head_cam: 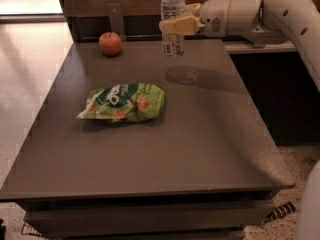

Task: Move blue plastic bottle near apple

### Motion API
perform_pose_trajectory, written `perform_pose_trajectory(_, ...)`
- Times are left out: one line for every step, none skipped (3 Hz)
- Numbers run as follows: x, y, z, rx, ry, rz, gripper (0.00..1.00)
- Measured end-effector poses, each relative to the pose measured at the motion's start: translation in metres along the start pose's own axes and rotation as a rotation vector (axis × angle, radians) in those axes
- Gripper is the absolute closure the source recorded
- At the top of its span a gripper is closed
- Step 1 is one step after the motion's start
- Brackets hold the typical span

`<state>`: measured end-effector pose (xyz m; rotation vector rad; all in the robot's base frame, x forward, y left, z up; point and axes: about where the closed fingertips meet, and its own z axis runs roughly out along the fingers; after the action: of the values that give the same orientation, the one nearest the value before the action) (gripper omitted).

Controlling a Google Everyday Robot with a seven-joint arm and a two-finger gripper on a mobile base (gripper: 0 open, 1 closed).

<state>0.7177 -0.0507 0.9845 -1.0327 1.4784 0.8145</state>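
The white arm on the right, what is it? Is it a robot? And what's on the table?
Yes, it is a robot's arm, reaching in from the right. At its end is a gripper, like a hand with two fingers. The fingers are shut on a blue plastic bottle, holding it upright in the air above the far end of the table; its shadow falls below. There is one picture, from a camera looking down at the table. On the table are a red apple, at the far left corner, and a green snack bag nearer the middle. The bottle hangs to the right of the apple, apart from it.
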Motion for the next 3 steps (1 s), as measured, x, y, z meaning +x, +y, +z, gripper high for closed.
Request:
perform_pose_trajectory(0.017, -0.005, 0.034, 0.066, -0.048, 0.004, 1.0)
perform_pose_trajectory(0.025, -0.018, 0.07, 0.122, -0.12, -0.027, 1.0)
perform_pose_trajectory(0.024, -0.018, 0.07, 0.124, -0.119, -0.029, 1.0)
